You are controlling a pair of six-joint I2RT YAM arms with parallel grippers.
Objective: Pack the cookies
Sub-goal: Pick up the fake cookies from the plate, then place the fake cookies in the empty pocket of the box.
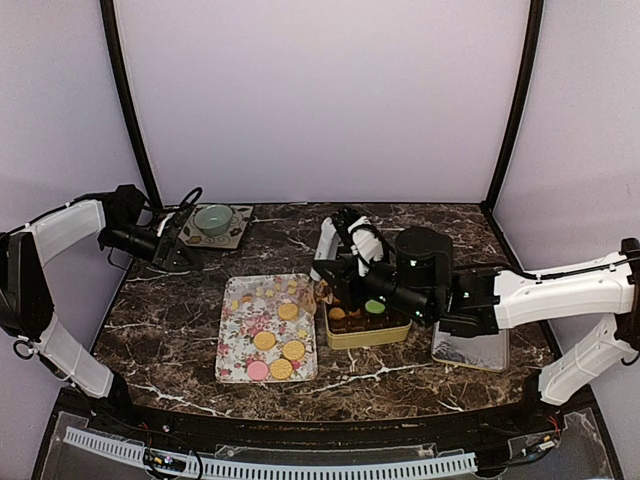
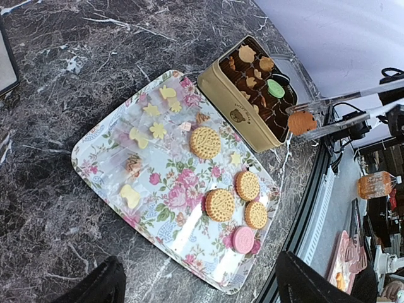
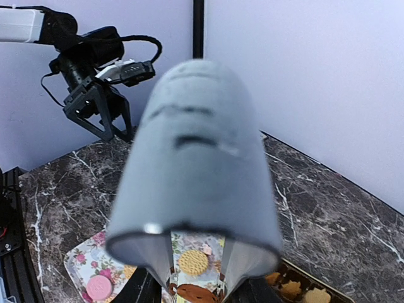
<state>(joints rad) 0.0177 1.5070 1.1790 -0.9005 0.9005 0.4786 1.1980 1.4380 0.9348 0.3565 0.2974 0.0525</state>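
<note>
Toward the front edge of the table (image 1: 150,330), the tray (image 1: 232,362) lies just left of the tin (image 1: 368,338), the two nearly touching. Bare marble lies open left of the tray and behind both. A bowl (image 1: 213,218) sits at the far left corner, and a shiny flat sheet (image 1: 470,350) lies just right of the tin.

Five round cookies (image 2: 219,205) lie on the tray's near half: four golden and one pink cookie (image 2: 243,240). Several small wrapped sweets (image 2: 158,129) lie on its far half. One green cookie (image 2: 275,88) lies inside the tin.

The right gripper (image 1: 355,272) is clenched on clear tongs (image 2: 344,96), whose tips pinch one brown cookie (image 2: 302,122) close by the tin's rim. The left gripper (image 1: 178,255) hangs released, fingers wide apart and holding nothing, well off to the left near the bowl.
</note>
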